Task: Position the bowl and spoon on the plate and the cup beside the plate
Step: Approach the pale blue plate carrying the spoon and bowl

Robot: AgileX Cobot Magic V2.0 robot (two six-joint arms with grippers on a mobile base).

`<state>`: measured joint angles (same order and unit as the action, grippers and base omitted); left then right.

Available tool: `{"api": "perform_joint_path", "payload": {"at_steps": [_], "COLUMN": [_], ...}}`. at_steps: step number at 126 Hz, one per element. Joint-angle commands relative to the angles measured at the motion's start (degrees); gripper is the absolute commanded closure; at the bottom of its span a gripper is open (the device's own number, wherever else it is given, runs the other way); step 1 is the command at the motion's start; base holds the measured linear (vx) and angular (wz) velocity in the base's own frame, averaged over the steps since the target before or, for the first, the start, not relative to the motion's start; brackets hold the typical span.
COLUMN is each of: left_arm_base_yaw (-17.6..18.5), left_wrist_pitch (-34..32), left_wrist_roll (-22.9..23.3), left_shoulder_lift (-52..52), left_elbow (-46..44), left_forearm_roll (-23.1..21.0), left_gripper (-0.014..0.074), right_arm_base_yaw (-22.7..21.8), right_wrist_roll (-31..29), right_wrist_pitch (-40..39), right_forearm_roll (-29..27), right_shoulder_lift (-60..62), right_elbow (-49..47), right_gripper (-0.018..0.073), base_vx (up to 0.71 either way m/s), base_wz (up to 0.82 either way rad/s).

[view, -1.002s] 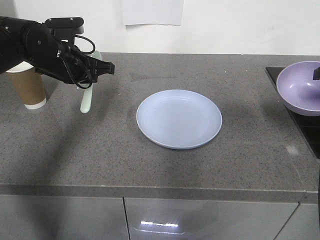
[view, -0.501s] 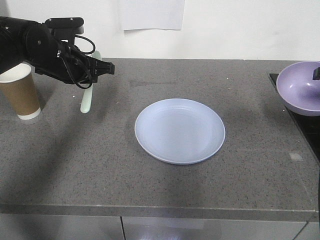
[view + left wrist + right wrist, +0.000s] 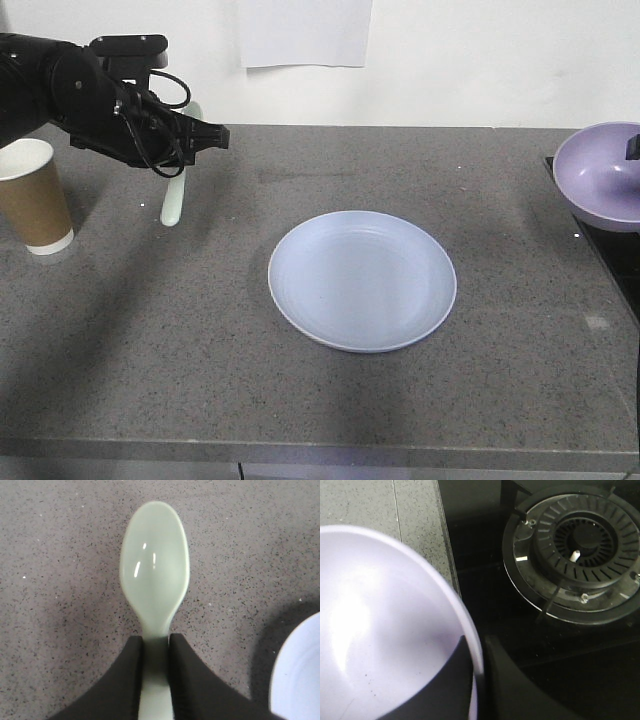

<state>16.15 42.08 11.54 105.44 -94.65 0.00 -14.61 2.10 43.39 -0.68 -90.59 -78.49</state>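
At the left end of the grey bench (image 3: 150, 330), the left claw (image 3: 156, 645) pinches the handle of the spoon (image 3: 155, 575), whose scoop faces up over the bare stone, to the left of the plate (image 3: 362, 280). The plate lies flat near the middle of the bench. The cup (image 3: 33, 195) stands upright at the far left, well apart from the plate. At the right, the right claw (image 3: 479, 680) grips the rim of the bowl (image 3: 380, 625), one finger inside and one outside, near a stove burner (image 3: 580, 545).

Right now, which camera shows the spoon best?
The left wrist view: the spoon fills it, scoop whole, handle pinched between the jaws. The front view shows it small, partly hidden; the right wrist view misses it.
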Motion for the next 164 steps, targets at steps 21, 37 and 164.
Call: {"api": "perform_joint_path", "payload": {"at_steps": [21, 37, 164], "left_arm_base_yaw": [0.08, 0.08, 0.08], "left_wrist_pitch": [-3.24, -3.24, -3.24], "left_wrist_roll": [0.17, 0.17, 0.17], "left_shoulder_lift": [-3.01, -3.01, -3.01], "left_elbow": [-1.87, -1.87, -1.87], "left_forearm_roll": [0.00, 0.00, 0.00], "left_gripper": [0.0603, 0.0603, 0.0603], "right_arm_base_yaw": [-0.12, -0.12, -0.12], "right_wrist_roll": [-0.50, -0.50, -0.50], "right_wrist_pitch": [-3.19, -3.19, -3.19], "right_forearm_roll": [0.14, 0.14, 0.14], "right_shoulder_lift": [2.52, 2.52, 2.52], "right_elbow": [-1.59, -1.59, -1.59], "right_gripper": [0.0566, 0.0566, 0.0566], "base_vx": [0.05, 0.04, 0.04], "base_wz": [0.01, 0.01, 0.01]}}
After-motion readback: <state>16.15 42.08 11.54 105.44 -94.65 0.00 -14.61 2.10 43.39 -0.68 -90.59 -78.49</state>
